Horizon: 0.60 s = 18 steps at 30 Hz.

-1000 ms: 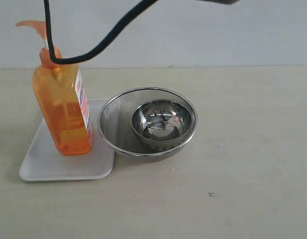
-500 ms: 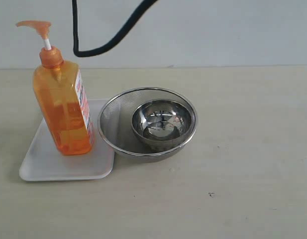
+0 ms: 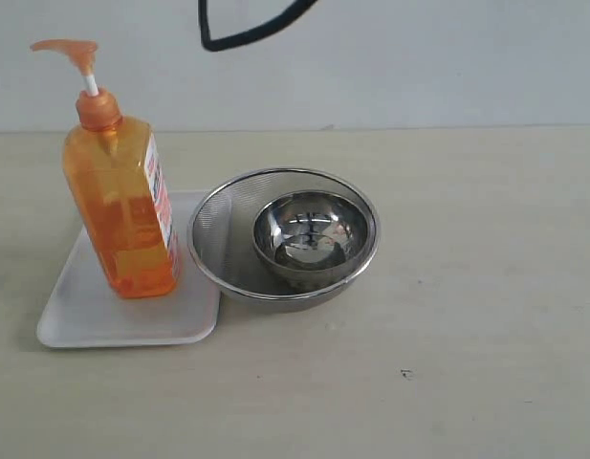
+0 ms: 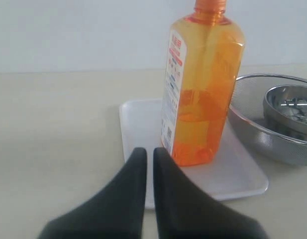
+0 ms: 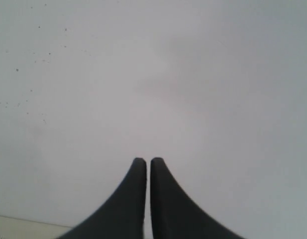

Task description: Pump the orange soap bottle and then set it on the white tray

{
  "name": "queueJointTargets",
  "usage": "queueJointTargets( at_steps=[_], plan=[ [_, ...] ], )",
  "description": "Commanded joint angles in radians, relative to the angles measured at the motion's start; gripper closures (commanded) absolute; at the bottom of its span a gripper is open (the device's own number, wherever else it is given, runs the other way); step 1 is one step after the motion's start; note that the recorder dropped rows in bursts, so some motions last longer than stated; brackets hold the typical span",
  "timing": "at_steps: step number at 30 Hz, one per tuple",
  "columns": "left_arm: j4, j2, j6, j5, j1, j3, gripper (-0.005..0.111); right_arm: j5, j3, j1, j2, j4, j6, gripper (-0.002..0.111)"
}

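So the orange soap bottle is standing upright on the white tray, near the middle of it. Its pump head is up on the white stem, with the spout pointing away from the bowls. The printed label faces the bowl side.

Right next to the tray there's a round steel mesh bowl with a smaller shiny steel bowl sitting inside it. The mesh bowl's rim looks like it's touching or slightly overlapping the tray's edge, can't tell which.

The left tool is closed with nothing in it, just a thin sliver between the two dark fingers. It's low over the bench, near the tray and pointed at the bottle but not touching it.

The right tool is closed too and also empty, aimed at a plain pale wall.

In the exterior view, only a loop of black cable shows at the top.
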Motion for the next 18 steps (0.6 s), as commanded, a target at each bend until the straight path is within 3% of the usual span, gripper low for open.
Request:
queueJointTargets(
  at_steps=[1,11,18],
  plan=[
    [-0.011,-0.003,0.006,0.001,0.002,0.004,0.102,-0.005,-0.003,-0.017,-0.033,0.014,-0.030,0.108],
    [-0.011,-0.003,0.006,0.001,0.002,0.004,0.102,0.022,-0.001,-0.070,-0.079,0.082,-0.065,0.108],
    [-0.011,-0.003,0.006,0.001,0.002,0.004,0.102,0.075,0.095,-0.106,-0.150,0.082,-0.055,0.108]
  ],
)
